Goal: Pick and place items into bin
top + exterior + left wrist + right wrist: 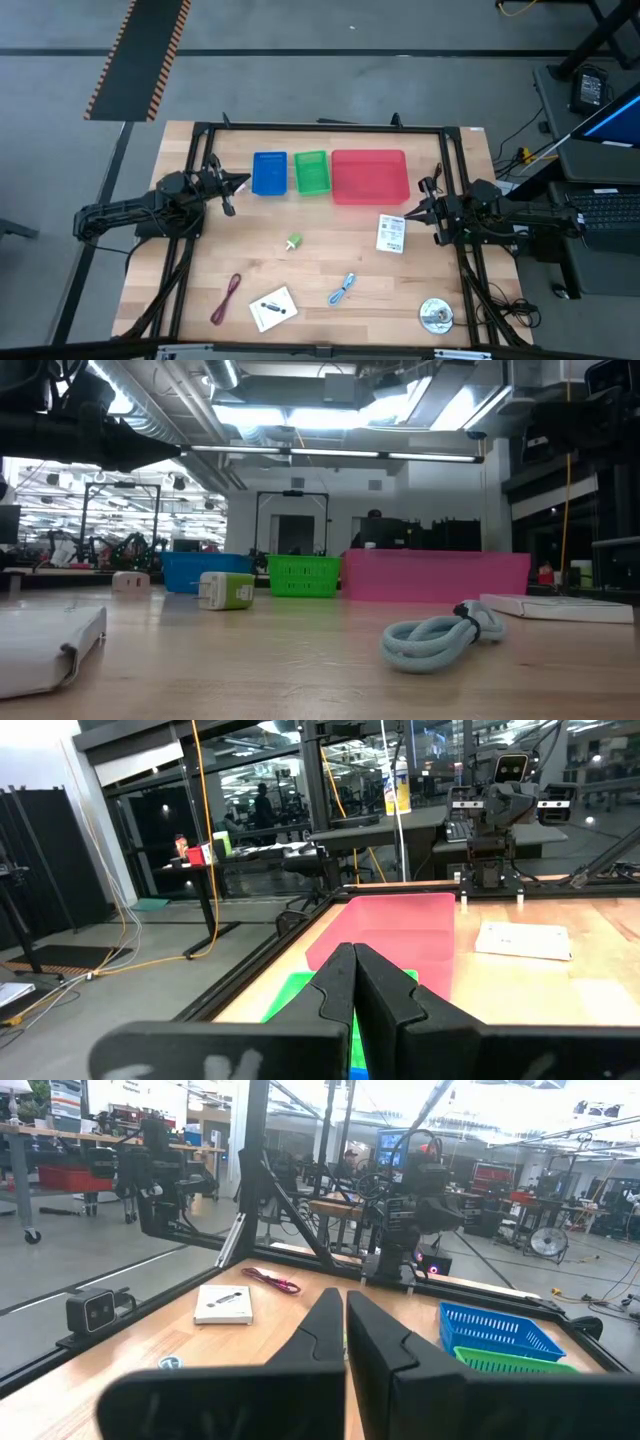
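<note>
**Both arms parked, items scattered, nothing picked yet**

The left gripper waits at the table's left edge, fingers pressed together and holding nothing, its tips aimed across the table. Just ahead of those tips sits the blue bin, then the green bin, then the wide red bin, lined up in a row along the far edge, likely so either arm can reach one. Well away from this gripper, toward the near edge, lies the maroon cable loop, long axis running diagonally from near-left to far-right. Beside it rests a white packet bearing a small black piece, turned slightly askew. Between the two grippers, in the open middle, the green-white piece stands alone. The light-blue cable loop lies nearer the right arm, and its long axis also slants diagonally.

Just in front of the right gripper, nearly touching its tips, a white printed card lies flat, its long axis running roughly near to far. That gripper is closed too and empty, at the right edge facing left. A round silvery disc sits near the right corner, on that arm's near side. The items appear spread out so each can be grasped alone.
</note>
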